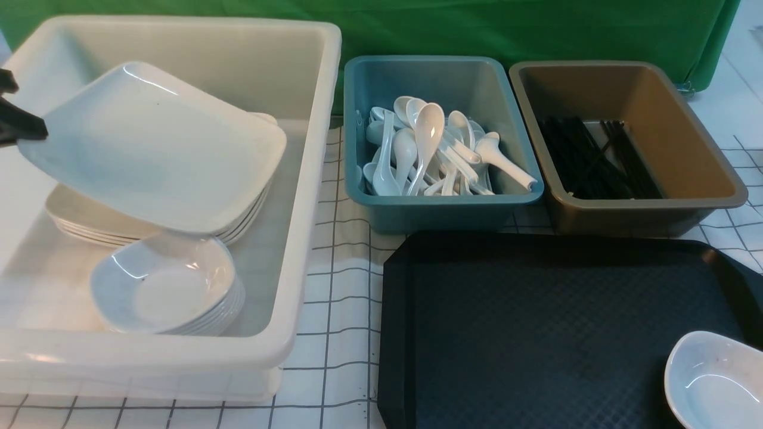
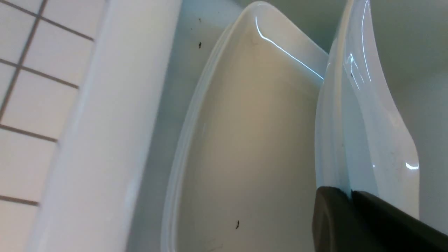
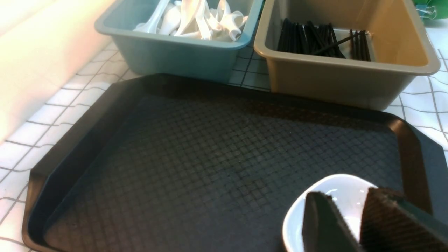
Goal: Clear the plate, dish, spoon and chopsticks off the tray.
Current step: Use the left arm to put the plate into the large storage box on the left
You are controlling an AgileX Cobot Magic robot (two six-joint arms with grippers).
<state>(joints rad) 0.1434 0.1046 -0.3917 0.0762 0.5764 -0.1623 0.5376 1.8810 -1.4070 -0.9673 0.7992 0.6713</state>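
Right, far left first: my left pincer (image 1: pixel 27 126) is pressed tight on the rim of the plate (image 1: pixel 155 149) and holds it tilted, free edge dipping, over the white tub (image 1: pixel 310 179). Here's what matters: the stack of plates (image 1: pixel 77 220) lies straight below. So the coming move looks like a level-out and a short drop, not a sideways carry. That's one plate in my grip, and about four rims that I can count in the stack. In the near part of the same tub sits one stack of dishes (image 1: pixel 173 292), four or five deep, though I can't be sure.

Moving right, the teal tub (image 1: pixel 441 211) holds a tangle of spoons (image 1: pixel 429 149), a dozen or more and too jumbled to count exactly. The brown tub (image 1: pixel 632 217) holds chopsticks (image 1: pixel 590 158) in a black bundle I can't separate. That makes three tubs.

Next comes the one tray (image 1: pixel 536 310), carrying one dish (image 1: pixel 715 381) at its near right corner. No spoon or chopstick lies on it. My right pincer (image 3: pixel 346 206) is well above that dish, jaws part-way apart with white showing between them; they do not bite it. The dish stack lies far left across the tray, nearer my left arm.
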